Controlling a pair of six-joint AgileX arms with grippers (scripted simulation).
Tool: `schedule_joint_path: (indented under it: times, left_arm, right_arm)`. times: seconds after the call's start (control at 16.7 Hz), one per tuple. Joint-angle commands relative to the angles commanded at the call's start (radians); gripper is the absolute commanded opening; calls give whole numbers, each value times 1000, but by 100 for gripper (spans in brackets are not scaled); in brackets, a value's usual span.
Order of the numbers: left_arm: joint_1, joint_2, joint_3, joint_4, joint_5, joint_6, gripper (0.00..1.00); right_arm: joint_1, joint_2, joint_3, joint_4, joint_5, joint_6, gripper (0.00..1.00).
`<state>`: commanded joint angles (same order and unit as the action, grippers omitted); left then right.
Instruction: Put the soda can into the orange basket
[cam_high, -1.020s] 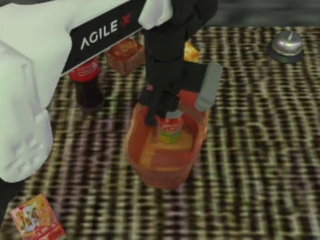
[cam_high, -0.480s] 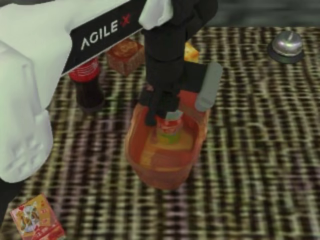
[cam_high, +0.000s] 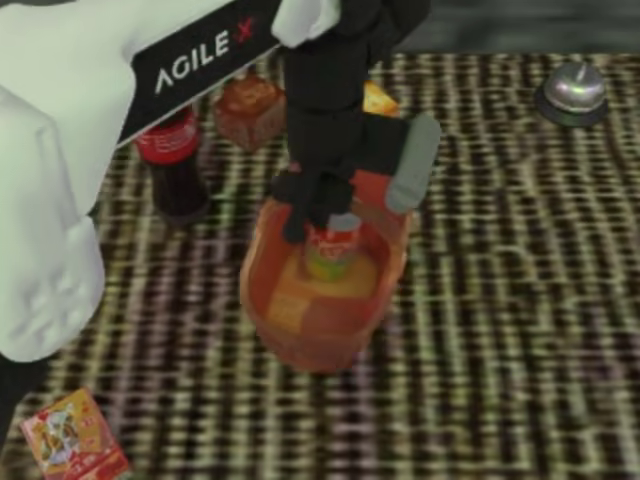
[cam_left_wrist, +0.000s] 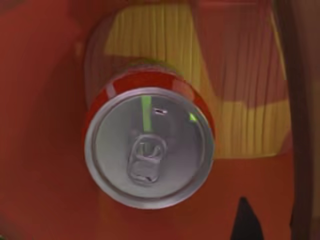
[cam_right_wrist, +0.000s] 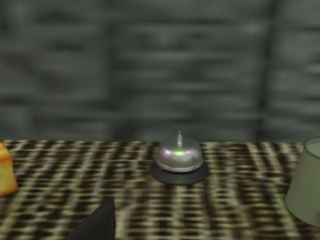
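Note:
The soda can (cam_high: 333, 252) stands upright inside the orange basket (cam_high: 300, 345) in the middle of the table. My left gripper (cam_high: 322, 222) hangs straight over it, just above its top, open. The left wrist view looks down on the can's silver lid (cam_left_wrist: 148, 147) and red shoulder, with the basket's orange wall (cam_left_wrist: 45, 100) and pale slatted bottom around it. One dark fingertip (cam_left_wrist: 243, 222) shows there, well clear of the can's rim. My right arm is out of the top view. Its wrist view shows only one dark fingertip (cam_right_wrist: 100, 222) above the table.
A dark cola bottle (cam_high: 172, 165) with a red cap and a brown-red box (cam_high: 245, 105) stand left and behind the basket. A silver bell (cam_high: 572, 90) sits at the far right. A red carton (cam_high: 72, 435) lies front left. A pale cup (cam_right_wrist: 307, 180) shows beside the bell (cam_right_wrist: 179, 157).
The can went down into the basket and now stands free of the fingers. The left gripper has drifted slightly back and left, and the basket has shifted a little left.

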<state>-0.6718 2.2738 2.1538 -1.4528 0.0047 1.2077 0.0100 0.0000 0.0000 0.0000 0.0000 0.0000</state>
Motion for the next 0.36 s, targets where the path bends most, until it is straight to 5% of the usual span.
schedule_joint_path:
  times: [0.36]
  left_arm:
    - [42, -17, 129, -146, -2, 27, 0]
  right_arm:
    - [0, 0, 0, 0, 0, 0, 100]
